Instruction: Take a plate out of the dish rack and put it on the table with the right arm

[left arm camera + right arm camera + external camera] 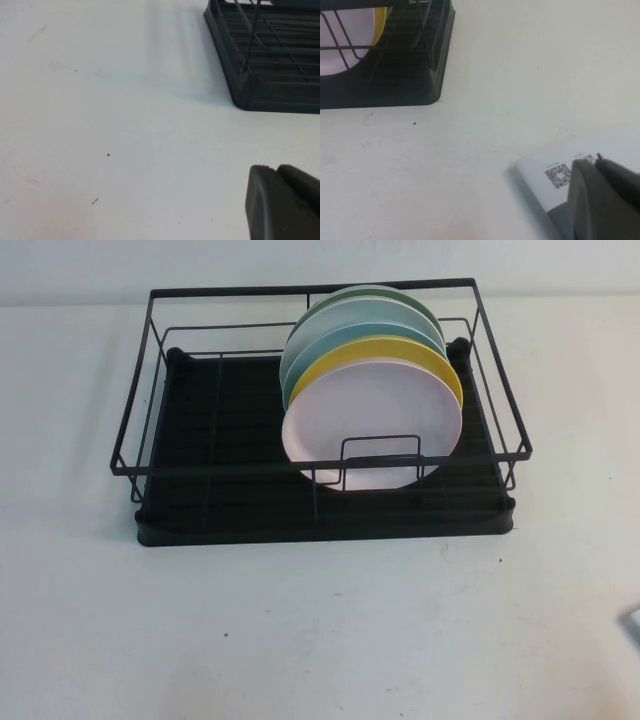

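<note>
Dish rack (pixel 320 505) sits mid-surface (pixel 320 630), black tray base, wire frame around it. Pink plate (pixel 372 420) stands on edge at the front of the stack in the rack's right half, resting between the upright dividers, slightly tilted back. Behind it, touching or just beside: yellow plate (pixel 400 352), then light blue plate (pixel 345 340), then paler and greenish ones at the back.

My right pincer (pixel 605 200) is off to the right of the rack, well apart from it, hovering low over the surface, above a white sheet with a QR code (pixel 558 176). Only one dark part of it shows in the wrist view, but it's clenched. Nothing visibly in it.

My left pincer (pixel 282 202) is parked low near the rack's left front corner, apart from it. Same story: it's clenched.
</note>
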Available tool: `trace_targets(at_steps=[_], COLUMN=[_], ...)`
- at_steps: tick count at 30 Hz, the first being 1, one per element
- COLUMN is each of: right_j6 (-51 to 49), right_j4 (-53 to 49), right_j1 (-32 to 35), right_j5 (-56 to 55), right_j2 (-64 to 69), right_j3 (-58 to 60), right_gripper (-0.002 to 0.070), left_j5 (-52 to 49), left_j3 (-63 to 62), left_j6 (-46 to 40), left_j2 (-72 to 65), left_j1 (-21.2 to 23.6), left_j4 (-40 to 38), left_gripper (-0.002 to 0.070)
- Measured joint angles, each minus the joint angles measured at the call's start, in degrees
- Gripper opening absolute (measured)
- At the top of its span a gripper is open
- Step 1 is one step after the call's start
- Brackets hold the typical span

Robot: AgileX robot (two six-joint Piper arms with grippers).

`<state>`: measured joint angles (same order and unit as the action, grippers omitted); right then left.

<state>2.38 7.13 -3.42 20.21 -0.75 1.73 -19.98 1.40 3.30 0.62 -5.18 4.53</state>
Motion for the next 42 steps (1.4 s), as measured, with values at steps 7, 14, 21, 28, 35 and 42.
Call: trace_targets(at_steps=[7, 14, 21, 28, 35, 42], right_j6=[0.0, 0.0, 0.0, 0.15, 4.85, 10.07], right_j4=[6.45, 24.76, 37.39, 35.49, 33.31, 32.42], right_j1=[0.0, 0.0, 0.0, 0.0, 0.0, 0.0], right_j5=[-1.78, -10.83, -15.64, -13.69, 4.58, 14.96], right_j2=[0.0, 0.0, 0.0, 0.0, 3.31, 20.9], right_j3=[0.0, 0.0, 0.0, -1.34, -13.27, -25.01], right_gripper=[-0.002, -0.002, -0.002, -0.002, -0.002, -0.002], left_j5=[0.0, 0.0, 0.0, 0.0, 0.0, 0.0], left_j3=[0.0, 0.0, 0.0, 0.0, 0.0, 0.0], left_j6=[0.0, 0.0, 0.0, 0.0, 0.0, 0.0], left_j2=[0.0, 0.0, 0.0, 0.0, 0.0, 0.0], left_j1=[0.0, 0.0, 0.0, 0.0, 0.0, 0.0], left_j4=[0.0, 0.0, 0.0, 0.0, 0.0, 0.0], left_gripper=[-0.0004, -0.0004, -0.0004, -0.0004, -0.0004, -0.0004])
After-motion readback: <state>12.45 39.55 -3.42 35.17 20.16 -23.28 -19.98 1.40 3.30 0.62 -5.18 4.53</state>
